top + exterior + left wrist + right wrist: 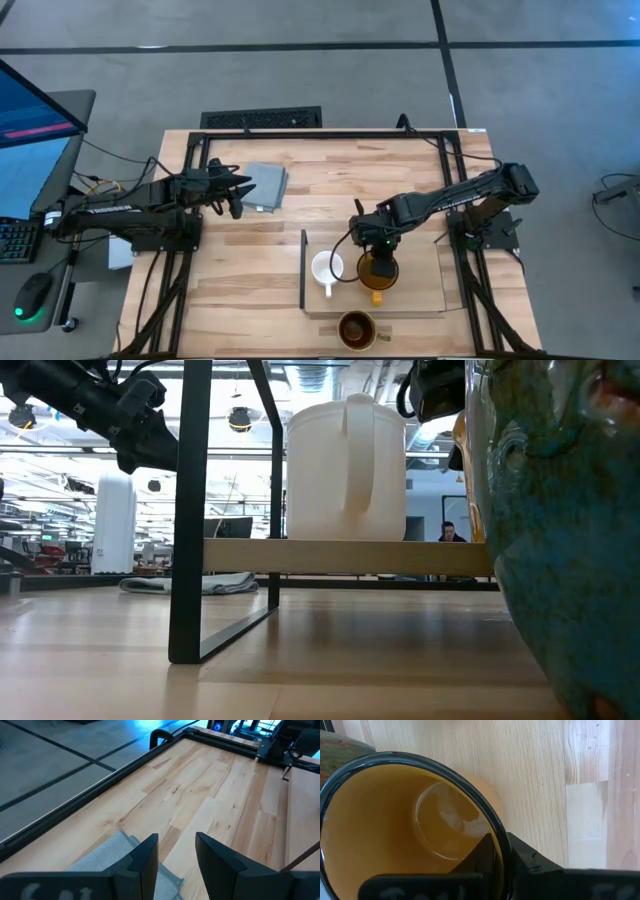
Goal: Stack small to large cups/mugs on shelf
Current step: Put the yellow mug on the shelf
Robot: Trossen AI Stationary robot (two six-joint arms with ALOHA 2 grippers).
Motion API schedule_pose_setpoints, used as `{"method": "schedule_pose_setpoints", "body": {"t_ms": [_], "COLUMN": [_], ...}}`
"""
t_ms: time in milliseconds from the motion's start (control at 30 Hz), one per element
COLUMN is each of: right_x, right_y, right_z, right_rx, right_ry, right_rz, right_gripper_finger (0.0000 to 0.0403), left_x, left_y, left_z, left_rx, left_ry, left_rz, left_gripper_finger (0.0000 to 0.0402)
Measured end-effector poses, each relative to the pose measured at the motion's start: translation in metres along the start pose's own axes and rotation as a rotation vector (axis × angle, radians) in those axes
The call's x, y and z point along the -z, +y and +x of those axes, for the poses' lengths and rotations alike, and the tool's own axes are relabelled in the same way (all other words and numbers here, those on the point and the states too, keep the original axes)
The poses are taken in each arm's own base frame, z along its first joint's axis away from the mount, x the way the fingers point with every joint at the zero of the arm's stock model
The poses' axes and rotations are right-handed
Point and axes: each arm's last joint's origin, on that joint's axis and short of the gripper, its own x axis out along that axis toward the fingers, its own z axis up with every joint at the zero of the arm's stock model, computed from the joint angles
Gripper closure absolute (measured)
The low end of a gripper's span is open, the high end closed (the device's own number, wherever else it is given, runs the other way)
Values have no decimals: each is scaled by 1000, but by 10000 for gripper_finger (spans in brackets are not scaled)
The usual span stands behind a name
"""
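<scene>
On the light-wood shelf point(420, 295), beside its dark upright panel point(303, 270), the small white mug point(327, 267) stands upright on its base, handle toward the near edge. The yellow-amber mug point(378, 274) is upright over the board to the white mug's right, with my right gripper point(373, 248) shut on it. The third mug point(357, 330), brownish inside, stands on the table in front of the shelf and fills the low view's right side point(560, 540). My left gripper point(235, 190) hovers open beside the grey-blue cloth point(265, 187). My right gripper pinches the yellow-amber mug's wall at the rim point(495, 827), one finger inside the mug point(482, 852) and one outside point(530, 860), coming from above. The mug is upright; whether its base rests on the shelf board cannot be told.
The folded grey-blue cloth point(115, 855) lies on the table's far left part, under my left gripper point(175, 855). A black frame point(330, 135) runs along the table's edges. Bare wood lies between the cloth and the shelf. A person point(450, 532) shows far off in the room.
</scene>
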Motion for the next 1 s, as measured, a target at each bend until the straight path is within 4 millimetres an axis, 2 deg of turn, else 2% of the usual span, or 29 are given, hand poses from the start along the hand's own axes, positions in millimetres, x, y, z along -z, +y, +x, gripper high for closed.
{"method": "schedule_pose_setpoints", "body": {"t_ms": [267, 700, 1000], "right_x": [0, 2, 5], "right_y": [0, 1, 1], "right_z": [0, -8, -13], "right_rx": [1, 14, 9], "right_ry": [-2, -35, -47], "right_rz": [6, 8, 6], "right_gripper_finger": [351, 290, 278], "left_x": [0, 0, 0], "left_y": [0, 0, 0], "left_z": [0, 0, 0], "left_rx": [0, 0, 0], "left_ry": [0, -1, -1], "left_rz": [0, 0, 0], "left_gripper_finger": [281, 281, 281]}}
